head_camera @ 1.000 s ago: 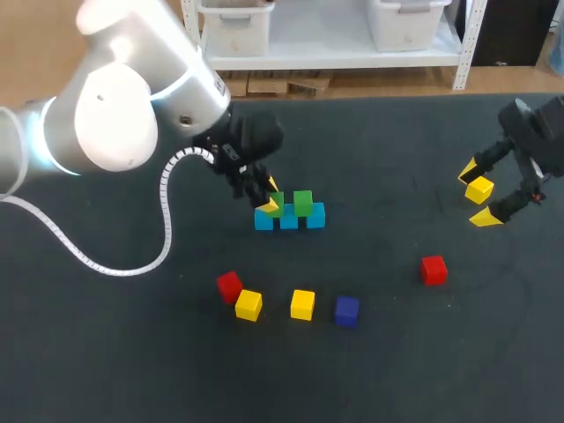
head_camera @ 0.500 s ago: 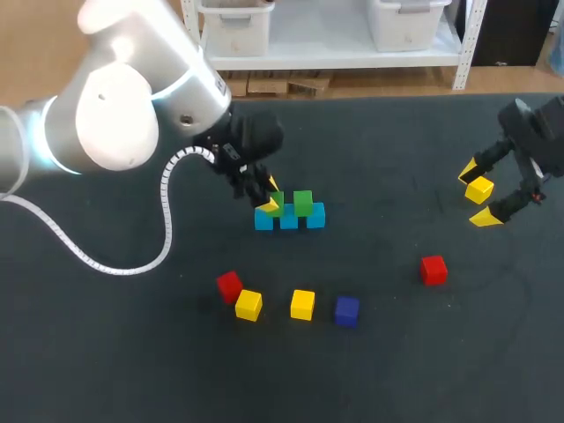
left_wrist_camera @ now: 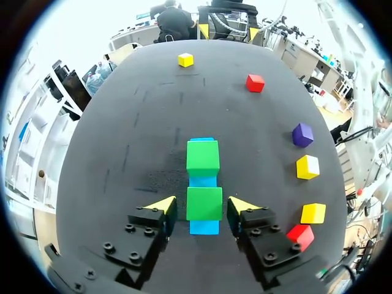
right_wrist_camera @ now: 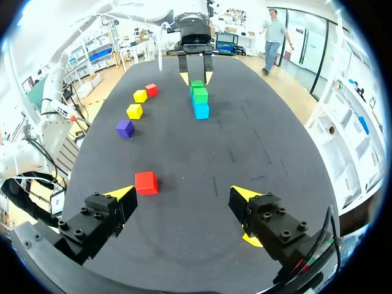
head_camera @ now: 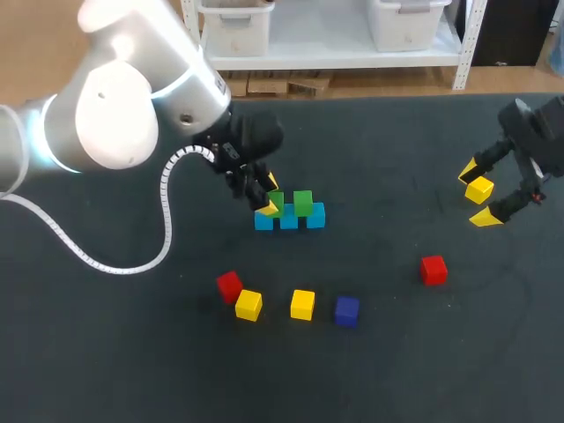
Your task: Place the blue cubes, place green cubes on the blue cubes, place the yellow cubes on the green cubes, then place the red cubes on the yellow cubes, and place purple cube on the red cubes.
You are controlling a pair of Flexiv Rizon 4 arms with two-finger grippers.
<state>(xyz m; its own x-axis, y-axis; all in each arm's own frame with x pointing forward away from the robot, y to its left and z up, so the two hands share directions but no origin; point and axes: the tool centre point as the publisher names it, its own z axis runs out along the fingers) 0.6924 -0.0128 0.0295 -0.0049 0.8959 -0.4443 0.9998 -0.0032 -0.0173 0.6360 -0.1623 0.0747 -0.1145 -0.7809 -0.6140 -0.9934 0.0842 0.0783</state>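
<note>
**Two greens up: left gripper (left_wrist_camera: 203, 204) straddles the first green cube (left_wrist_camera: 204, 202) on the blue cubes (head_camera: 289, 221)**

Nearest the robot, four loose cubes lie in a rough line on the dark table (head_camera: 397, 361). From left to right they are a red cube (head_camera: 229, 285), a yellow cube (head_camera: 248, 305) just beside it, a second yellow cube (head_camera: 302, 304) and a purple cube (head_camera: 346, 310). Farther out and to the right, a lone red cube (head_camera: 433, 270) sits well apart from them.

Beyond that, near the middle of the table, the three blue cubes stand in a row with small gaps between them. The two green cubes sit on top, each over a gap between two blues. The first green cube is on the left arm's side and the second green cube (left_wrist_camera: 203, 157) is past it, with a gap between them showing the middle blue.

The left gripper's fingers stand on either side of the first green cube. The left wrist view shows a narrow gap at each side, so the jaws are parted just wider than the cube and hold nothing.

At the far right, the right gripper (right_wrist_camera: 182, 194) hangs with its jaws spread wide and empty. A third yellow cube (head_camera: 479, 189) lies on the table beneath it and appears between the yellow tips in the head view.
</note>
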